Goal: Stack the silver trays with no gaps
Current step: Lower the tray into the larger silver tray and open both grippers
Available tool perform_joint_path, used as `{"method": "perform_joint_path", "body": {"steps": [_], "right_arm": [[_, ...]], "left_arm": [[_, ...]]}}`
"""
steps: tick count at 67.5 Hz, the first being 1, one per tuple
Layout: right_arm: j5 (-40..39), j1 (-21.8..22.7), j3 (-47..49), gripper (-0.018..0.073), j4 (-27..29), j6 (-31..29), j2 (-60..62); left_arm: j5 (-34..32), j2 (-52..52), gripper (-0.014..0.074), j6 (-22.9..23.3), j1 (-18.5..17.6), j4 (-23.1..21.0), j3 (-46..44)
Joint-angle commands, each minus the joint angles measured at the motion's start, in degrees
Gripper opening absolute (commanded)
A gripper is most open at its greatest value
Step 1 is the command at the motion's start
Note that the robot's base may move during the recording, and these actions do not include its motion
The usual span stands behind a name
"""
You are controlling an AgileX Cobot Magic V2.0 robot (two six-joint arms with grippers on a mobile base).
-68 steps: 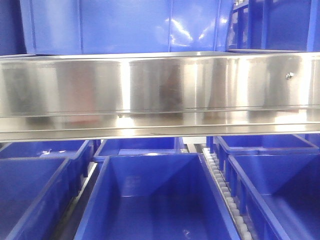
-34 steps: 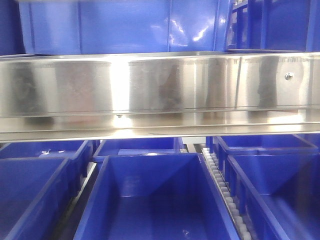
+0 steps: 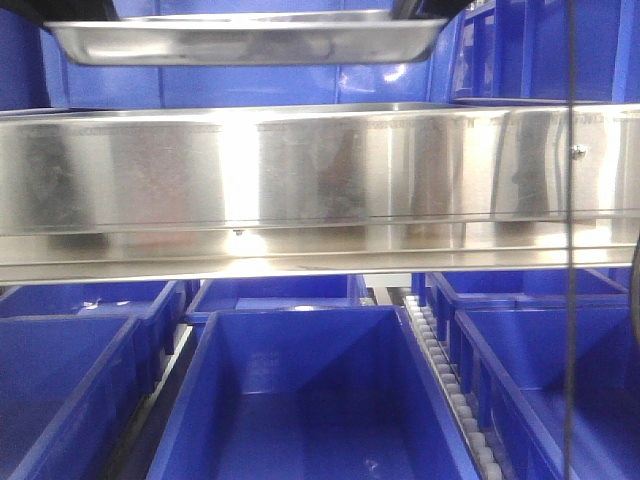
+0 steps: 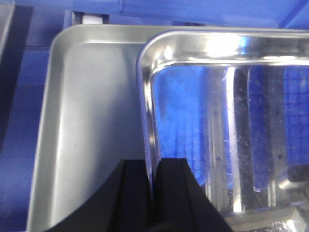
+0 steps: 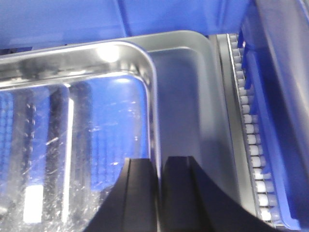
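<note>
In the front view, a silver tray [image 3: 245,38] hangs at the top edge of the frame, above a long steel shelf rail [image 3: 320,185] with a small screw [image 3: 578,151] near its right end. Dark shapes touch the tray's upper left and right corners, too cropped to identify. Blue bins [image 3: 310,395] sit in rows below the rail, with a strip of white rollers [image 3: 450,390] between two of them.

In the left wrist view, the left gripper [image 4: 153,193] is clamped on the left rim of the held tray [image 4: 222,121], one black finger [image 4: 133,193] outside the rim and one inside. Below it lies a second tray [image 4: 87,121], reaching out past the held tray's left and far edges.

In the right wrist view, the right gripper [image 5: 159,193] pinches the right rim of the held tray [image 5: 77,130] the same way. The second tray [image 5: 193,111] shows beyond that rim, and a roller strip [image 5: 248,130] and a blue bin wall [image 5: 275,121] run along its right edge.
</note>
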State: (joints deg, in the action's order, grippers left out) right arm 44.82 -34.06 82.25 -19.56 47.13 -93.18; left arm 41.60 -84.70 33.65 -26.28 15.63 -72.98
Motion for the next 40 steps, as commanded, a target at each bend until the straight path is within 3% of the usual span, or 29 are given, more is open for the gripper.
{"method": "perform_joint_path", "body": {"steps": [1,25,40], "right_arm": [[-5.1,-0.4,1.0,-0.0004,1.8,-0.5,0.1],[-5.0,-0.3,1.0,-0.0004,1.9,-0.5,-1.4],[-2.9,-0.3,1.0,-0.0004,0.7,-0.5,-1.5]], "left_arm": [[-3.6,-0.5,-0.0009,-0.5,-0.7,-2.0,-0.9],[-3.2,-2.5,0.0002,-0.5,-0.7,-0.7,-0.9],[-2.9,-2.5,0.0178,1.5,-0.7,0.8,-0.9]]}}
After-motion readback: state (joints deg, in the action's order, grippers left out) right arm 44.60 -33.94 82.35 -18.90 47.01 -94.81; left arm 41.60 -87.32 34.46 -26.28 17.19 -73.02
